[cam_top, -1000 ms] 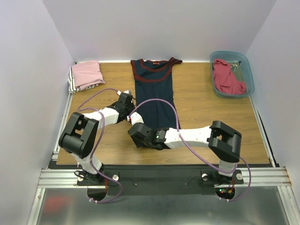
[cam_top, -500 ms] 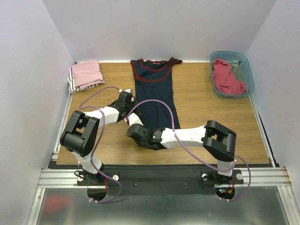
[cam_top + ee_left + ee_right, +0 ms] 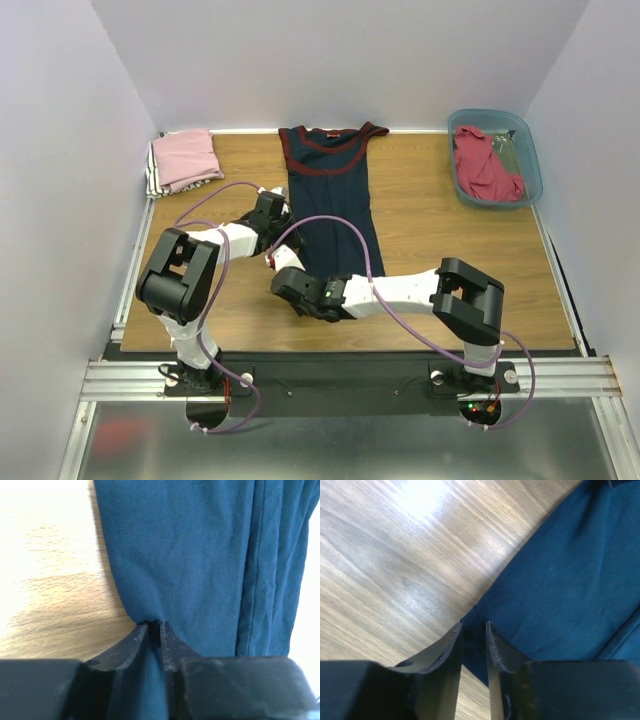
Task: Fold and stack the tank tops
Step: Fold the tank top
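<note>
Left gripper (image 3: 154,625) nearly closed, pinching the left side edge of the navy tank top (image 3: 328,200). Right gripper (image 3: 473,625) stands a narrow gap apart around the near hem corner, not clamped as far as we see. The jersey lies lengthwise mid-table (image 3: 450,260), and we judge its sides folded in. Done: 1 pink top (image 3: 188,157) folded, far left. Left to do: fold and stack the jersey, then the red top (image 3: 485,165) in the teal bin (image 3: 537,172)

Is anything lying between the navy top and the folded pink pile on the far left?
Nothing visible does. Only bare table lies between the navy tank top and the folded pink pile. The left hand pinches the top's left edge, nearer than that path; the teal bin sits far right.
</note>
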### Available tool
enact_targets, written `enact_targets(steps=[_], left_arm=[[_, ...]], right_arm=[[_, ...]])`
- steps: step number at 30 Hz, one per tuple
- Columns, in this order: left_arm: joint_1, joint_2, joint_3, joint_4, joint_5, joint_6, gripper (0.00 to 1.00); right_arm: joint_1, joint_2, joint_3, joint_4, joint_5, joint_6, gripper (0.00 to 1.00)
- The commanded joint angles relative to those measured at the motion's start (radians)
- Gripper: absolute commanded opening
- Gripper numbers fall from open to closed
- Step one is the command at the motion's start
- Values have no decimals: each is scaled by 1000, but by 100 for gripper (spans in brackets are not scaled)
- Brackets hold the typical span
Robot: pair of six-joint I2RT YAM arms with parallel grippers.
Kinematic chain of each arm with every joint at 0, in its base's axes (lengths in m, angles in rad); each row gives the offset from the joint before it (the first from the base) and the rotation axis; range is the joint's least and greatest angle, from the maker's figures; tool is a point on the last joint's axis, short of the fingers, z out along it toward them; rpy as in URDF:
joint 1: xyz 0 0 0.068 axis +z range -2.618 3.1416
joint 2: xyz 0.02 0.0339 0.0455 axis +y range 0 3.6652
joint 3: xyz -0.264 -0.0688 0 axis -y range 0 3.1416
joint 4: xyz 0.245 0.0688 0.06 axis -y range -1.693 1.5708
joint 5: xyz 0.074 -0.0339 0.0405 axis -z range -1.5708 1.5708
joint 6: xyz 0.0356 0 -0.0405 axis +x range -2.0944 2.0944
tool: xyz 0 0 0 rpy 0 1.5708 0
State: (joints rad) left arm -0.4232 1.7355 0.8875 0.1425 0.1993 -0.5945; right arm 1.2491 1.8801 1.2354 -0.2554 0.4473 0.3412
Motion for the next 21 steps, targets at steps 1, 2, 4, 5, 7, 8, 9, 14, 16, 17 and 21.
enact_targets(steps=[1, 2, 4, 5, 7, 8, 9, 14, 16, 17, 21], left_arm=[[3, 53, 10, -52, -15, 15, 16], [3, 55, 14, -53, -14, 15, 12], [3, 61, 19, -55, -12, 16, 2], [3, 64, 22, -57, -11, 18, 0], [3, 68, 30, -64, -15, 21, 0], [3, 70, 36, -67, -18, 22, 0], [3, 67, 37, -75, -20, 24, 0], [3, 62, 56, -96, -37, 27, 0], [3, 62, 67, -107, -41, 32, 0], [3, 65, 73, -112, -43, 35, 0], [8, 73, 87, -126, -44, 42, 0]], right_arm=[[16, -21, -5, -13, -15, 21, 24], [16, -24, -8, -15, -15, 24, 22], [18, -33, -14, -18, -13, 27, 15], [18, -38, -16, -21, -13, 31, 13], [19, -48, -20, -22, -10, 33, 8], [19, -52, -27, -25, -12, 38, 4], [19, -59, -31, -27, -9, 41, 3], [27, -139, -60, -39, 8, 61, 0], [32, -170, -71, -47, 17, 65, 0], [33, -196, -74, -59, 24, 71, 0], [42, -233, -77, -97, 37, 81, 0]])
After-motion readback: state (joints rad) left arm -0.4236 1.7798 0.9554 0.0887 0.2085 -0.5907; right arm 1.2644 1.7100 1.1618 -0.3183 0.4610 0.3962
